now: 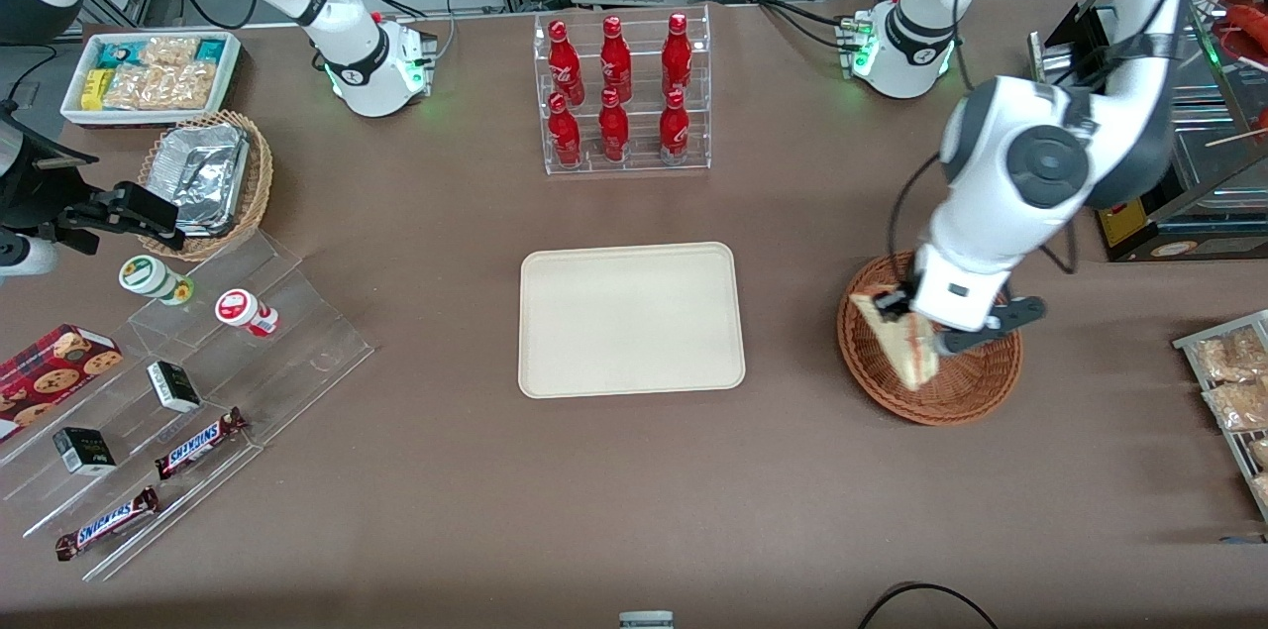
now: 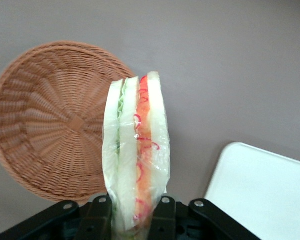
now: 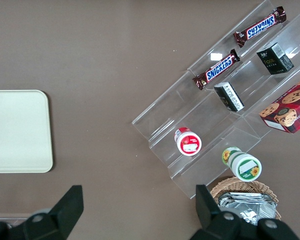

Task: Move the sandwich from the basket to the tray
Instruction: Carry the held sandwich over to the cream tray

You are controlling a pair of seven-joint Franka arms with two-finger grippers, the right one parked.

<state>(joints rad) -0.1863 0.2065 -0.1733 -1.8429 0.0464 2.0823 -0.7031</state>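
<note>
My left gripper (image 1: pixel 916 320) is shut on the sandwich (image 1: pixel 899 337), a plastic-wrapped wedge of pale bread with red, white and green layers, and holds it above the reddish-brown wicker basket (image 1: pixel 966 391). In the left wrist view the sandwich (image 2: pixel 136 150) stands between the black fingers (image 2: pixel 101 220), with the empty basket (image 2: pixel 50 125) below it and a corner of the tray (image 2: pixel 260 190) beside it. The cream tray (image 1: pixel 631 319) lies empty at mid-table, toward the parked arm from the basket. It also shows in the right wrist view (image 3: pixel 17 131).
A clear rack of red bottles (image 1: pixel 621 94) stands farther from the front camera than the tray. A rack of snack packets (image 1: pixel 1233 391) sits at the working arm's end. Clear steps with candy bars (image 1: pixel 198 441), a foil-filled tan basket (image 1: pixel 203 178) and a white snack bin (image 1: pixel 149 74) lie toward the parked arm's end.
</note>
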